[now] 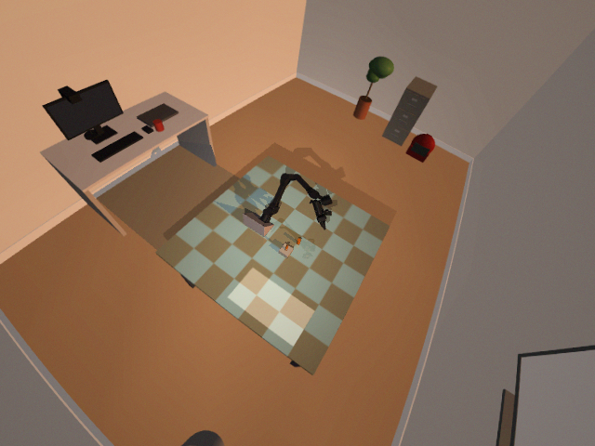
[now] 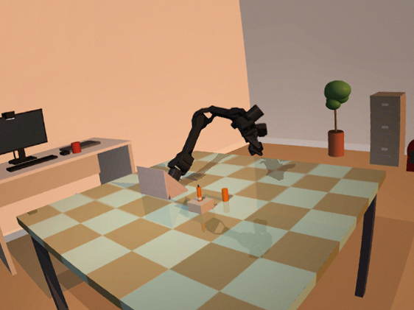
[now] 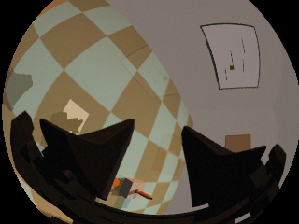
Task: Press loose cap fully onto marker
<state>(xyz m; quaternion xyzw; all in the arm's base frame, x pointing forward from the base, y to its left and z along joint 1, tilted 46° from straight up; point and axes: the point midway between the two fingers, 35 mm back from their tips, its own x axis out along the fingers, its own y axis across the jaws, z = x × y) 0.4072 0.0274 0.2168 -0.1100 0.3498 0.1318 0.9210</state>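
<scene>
The orange marker (image 1: 286, 246) (image 2: 198, 193) (image 3: 145, 195) stands upright in the pale pink holder block (image 1: 284, 252) (image 2: 200, 206), its dark tip up and bare. The orange cap (image 1: 298, 241) (image 2: 225, 194) stands on the table a short way from the block, on the right in the exterior view. In the wrist view the cap (image 3: 116, 182) is partly hidden by the left finger. My gripper (image 1: 323, 227) (image 2: 255, 152) (image 3: 159, 127) is partly open and empty. It hangs well above the table, beyond the cap and off to its side, with its fingers pointing down at a tilt.
A pale wedge-shaped panel (image 1: 256, 223) (image 2: 152, 182) stands beside the arm's base, behind and left of the holder block in the exterior view. The checkered table (image 1: 314, 281) (image 2: 215, 263) carries these things. A desk (image 1: 76, 163) (image 2: 47, 166) stands apart against the wall.
</scene>
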